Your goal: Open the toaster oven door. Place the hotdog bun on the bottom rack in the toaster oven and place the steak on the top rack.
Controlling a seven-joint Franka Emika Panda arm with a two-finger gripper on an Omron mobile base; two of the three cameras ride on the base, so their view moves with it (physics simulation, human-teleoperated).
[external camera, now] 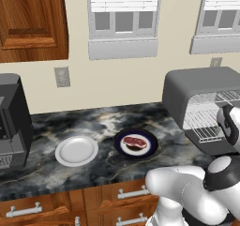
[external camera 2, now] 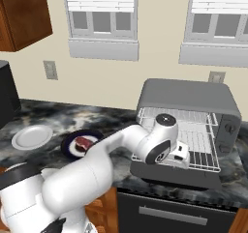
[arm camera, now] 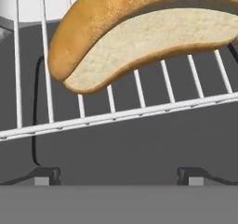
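The oven (external camera 2: pixel 189 101) stood on the counter (external camera 2: pixel 43 112), its door (external camera 2: pixel 172 176) dropped flat and open, both wire racks showing. The arm (external camera 2: pixel 121 145) reached in over the bottom rack (external camera 2: pixel 201 150). Left of it, the steak (external camera 2: pixel 83 142) sat on a dark plate (external camera 2: pixel 68 147), beside a white plate (external camera 2: pixel 32 137).
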